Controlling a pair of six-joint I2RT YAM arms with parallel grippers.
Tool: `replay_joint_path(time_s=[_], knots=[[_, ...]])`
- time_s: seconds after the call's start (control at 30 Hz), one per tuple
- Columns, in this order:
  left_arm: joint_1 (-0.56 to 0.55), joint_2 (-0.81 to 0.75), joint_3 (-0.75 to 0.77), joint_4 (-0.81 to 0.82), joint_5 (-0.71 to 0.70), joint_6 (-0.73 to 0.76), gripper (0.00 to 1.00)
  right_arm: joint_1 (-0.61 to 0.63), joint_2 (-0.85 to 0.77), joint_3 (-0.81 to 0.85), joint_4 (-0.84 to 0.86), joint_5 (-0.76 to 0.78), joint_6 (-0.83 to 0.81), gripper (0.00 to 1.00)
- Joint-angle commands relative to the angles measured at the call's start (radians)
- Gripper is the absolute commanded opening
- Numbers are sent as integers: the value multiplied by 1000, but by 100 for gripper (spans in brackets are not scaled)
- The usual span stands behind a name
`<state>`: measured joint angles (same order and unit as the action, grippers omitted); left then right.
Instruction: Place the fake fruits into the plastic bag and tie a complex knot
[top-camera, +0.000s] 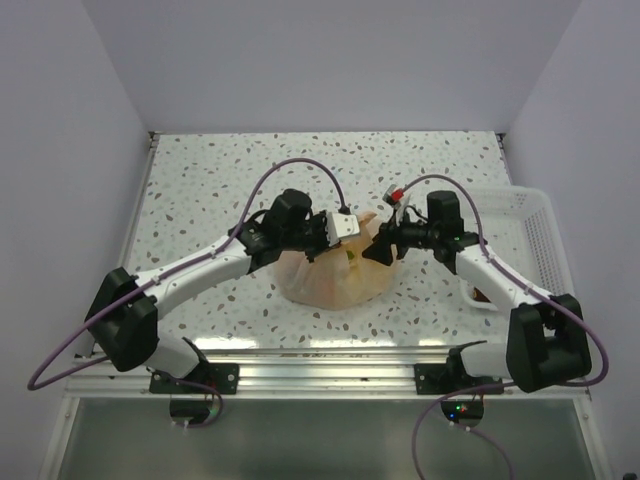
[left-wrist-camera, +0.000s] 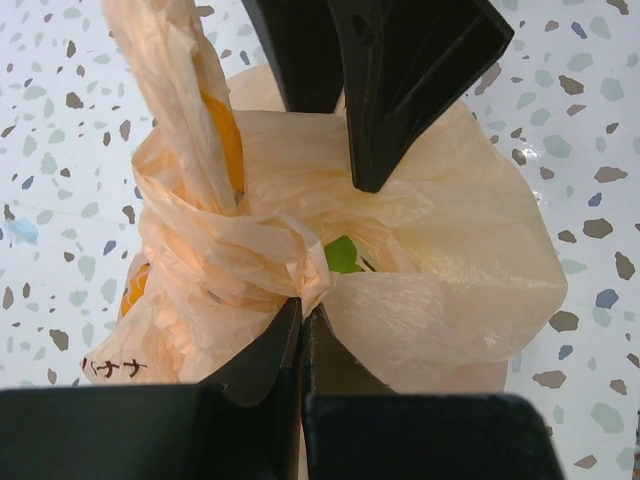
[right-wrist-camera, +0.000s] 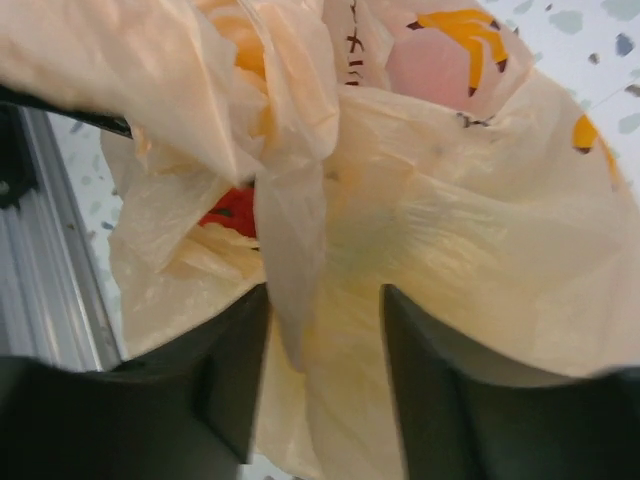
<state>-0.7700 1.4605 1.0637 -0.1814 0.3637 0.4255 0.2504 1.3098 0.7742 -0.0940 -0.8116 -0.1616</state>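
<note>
**Bag on the tabletop: one tool closed on it, the other open**

The plastic bag (top-camera: 335, 280) sits in the middle of the speckled tabletop (top-camera: 220, 180), between the two arms, and both tools are at its top. The left tool (left-wrist-camera: 303, 318) is fully closed. Its two tips pinch the thin peach plastic just under the knot (left-wrist-camera: 255, 250), a twisted bunch of the handle plastic. One handle strip (left-wrist-camera: 170, 90) rises from this bunch to the upper edge of the left wrist view. The right tool (right-wrist-camera: 322, 295) is open: its fingers stand well apart, and a loose strip of the bag hangs between them without being clamped.

Inside the bag, a green piece (left-wrist-camera: 342, 255) shows through a small gap just beside the knot. A red piece (right-wrist-camera: 232, 212) shows behind a fold in the right wrist view.

On the lower side of the bag there is dark Japanese writing (left-wrist-camera: 115, 368), which reads "バナナ". More dark characters (right-wrist-camera: 352, 45) stand near the yellow-orange printed marks (right-wrist-camera: 460, 30), but they are too blurred to read.

A white basket (top-camera: 535, 215) stands at the right edge of the tabletop, apart from the bag.
</note>
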Motion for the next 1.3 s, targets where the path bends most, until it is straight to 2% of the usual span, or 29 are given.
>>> replay_joint_path(time_s=[0.0,0.03,0.13,0.3,0.37,0.53,0.63,0.67,0.7,0.77,0.8,0.87,0.9,0.93,1.07,1.13,1.27], knots=[[14,14,33,19,-6,-33,0,33,-3,-32,130,-55,51,46],[17,18,35,19,-11,-37,0,42,-1,-36,135,-57,57,31],[29,24,38,23,-31,-44,0,52,-3,-52,160,-80,115,0],[57,35,38,46,-42,-42,0,61,-88,-114,259,-129,388,0],[78,46,42,59,-42,-44,0,114,-138,-150,266,-107,468,0],[110,64,70,66,-8,-44,0,167,-245,-219,286,-58,582,0],[112,49,65,59,55,-36,0,167,-250,-216,234,-32,565,0],[112,46,64,54,67,-34,0,167,-253,-204,225,-17,548,7],[112,40,56,46,81,-34,0,165,-256,-196,205,11,537,29],[112,26,53,39,113,-39,0,162,-253,-146,142,83,448,47],[112,21,53,30,118,-48,0,161,-250,-129,98,115,415,60],[110,11,53,17,142,-57,0,150,-250,-72,21,189,319,61],[110,6,51,16,155,-62,0,148,-256,-59,14,205,294,69],[110,4,51,14,162,-68,0,148,-265,-49,10,236,274,72],[113,-8,55,20,196,-83,0,148,-255,9,8,264,176,77],[115,-23,55,26,237,-83,0,147,-233,22,25,243,124,78],[129,-34,76,7,291,-102,0,130,-182,-25,173,65,41,84]])
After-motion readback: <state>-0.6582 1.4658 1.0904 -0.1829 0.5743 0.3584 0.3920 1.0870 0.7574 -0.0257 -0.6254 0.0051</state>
